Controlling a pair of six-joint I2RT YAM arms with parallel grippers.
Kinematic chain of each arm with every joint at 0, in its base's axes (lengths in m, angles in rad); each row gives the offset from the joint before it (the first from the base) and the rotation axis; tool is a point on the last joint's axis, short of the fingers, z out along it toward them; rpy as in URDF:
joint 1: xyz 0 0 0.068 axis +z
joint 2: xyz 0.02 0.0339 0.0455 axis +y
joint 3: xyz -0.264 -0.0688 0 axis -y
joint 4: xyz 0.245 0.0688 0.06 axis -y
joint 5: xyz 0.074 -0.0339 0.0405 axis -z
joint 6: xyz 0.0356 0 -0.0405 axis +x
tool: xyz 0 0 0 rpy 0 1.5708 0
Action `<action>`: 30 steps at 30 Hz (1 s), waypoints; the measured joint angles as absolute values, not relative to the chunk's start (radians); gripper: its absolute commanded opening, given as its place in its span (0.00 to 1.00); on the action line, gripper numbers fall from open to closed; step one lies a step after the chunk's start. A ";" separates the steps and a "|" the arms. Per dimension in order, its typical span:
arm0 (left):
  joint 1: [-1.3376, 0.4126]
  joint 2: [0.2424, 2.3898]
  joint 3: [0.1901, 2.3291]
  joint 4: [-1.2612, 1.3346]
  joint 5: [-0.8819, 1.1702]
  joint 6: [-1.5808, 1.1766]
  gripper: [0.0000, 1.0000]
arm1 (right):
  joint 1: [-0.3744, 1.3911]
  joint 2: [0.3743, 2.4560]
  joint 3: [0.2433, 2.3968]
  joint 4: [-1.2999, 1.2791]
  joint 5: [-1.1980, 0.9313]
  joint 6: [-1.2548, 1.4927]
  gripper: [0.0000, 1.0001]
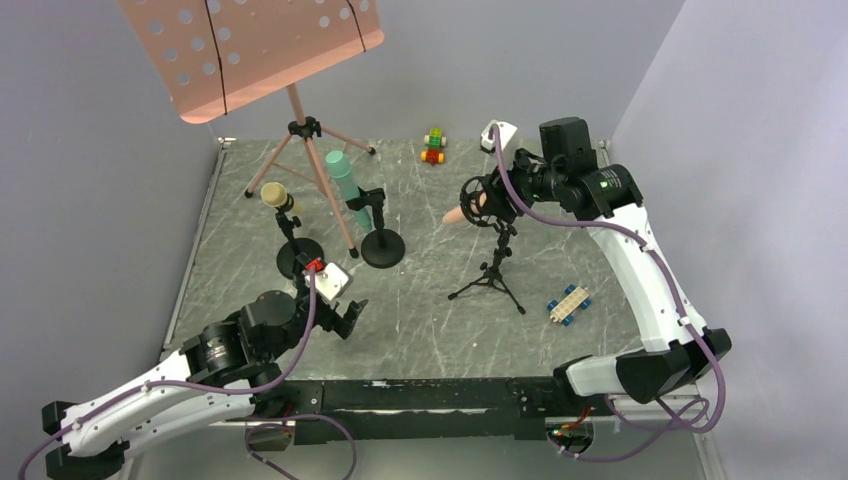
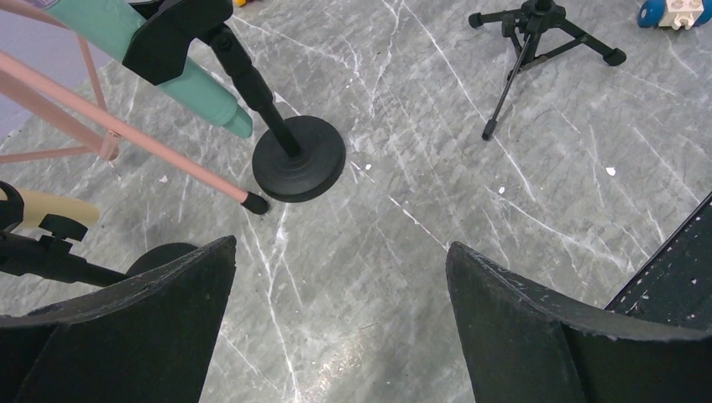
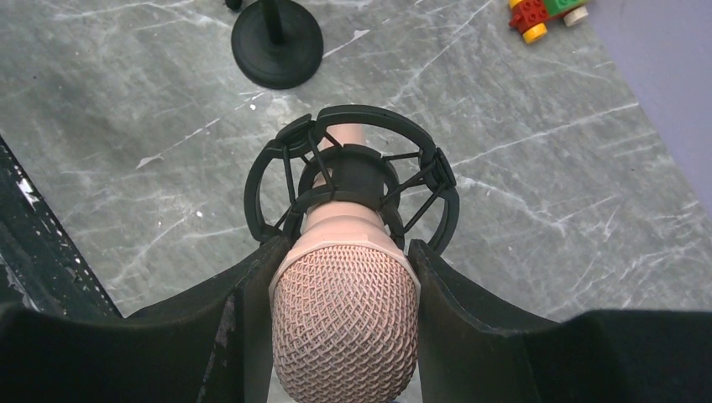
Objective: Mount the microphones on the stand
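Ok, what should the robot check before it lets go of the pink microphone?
1. Right gripper shut on the pink microphone: ok.
2. Its body threaded through the shock mount: ok.
3. Pushed in far enough to stay: cannot tell.
4. Tripod stand upright: ok.
5. Teal microphone and yellow microphone already mounted: ok.
6. Left gripper open and empty: ok.
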State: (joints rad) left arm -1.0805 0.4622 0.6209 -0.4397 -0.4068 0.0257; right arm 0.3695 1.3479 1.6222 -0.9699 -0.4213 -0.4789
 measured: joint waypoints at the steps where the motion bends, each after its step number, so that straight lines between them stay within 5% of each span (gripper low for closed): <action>1: -1.081 0.461 0.621 -0.440 -0.407 0.026 0.99 | 0.369 1.352 1.621 -0.969 -0.425 -0.477 0.52; 8: -1.081 0.460 0.621 -0.440 -0.405 0.026 0.99 | 0.369 1.359 1.618 -0.968 -0.449 -0.461 0.73; 30: -1.081 0.451 0.621 -0.440 -0.404 0.022 0.99 | 0.167 1.271 1.656 -0.990 -0.782 -0.434 0.77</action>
State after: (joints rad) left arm -1.0805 0.4511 0.6209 -0.4400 -0.4038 0.0216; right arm 0.1673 1.2705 1.6558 -0.9901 -0.7822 -0.4339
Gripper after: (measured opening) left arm 0.994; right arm 0.763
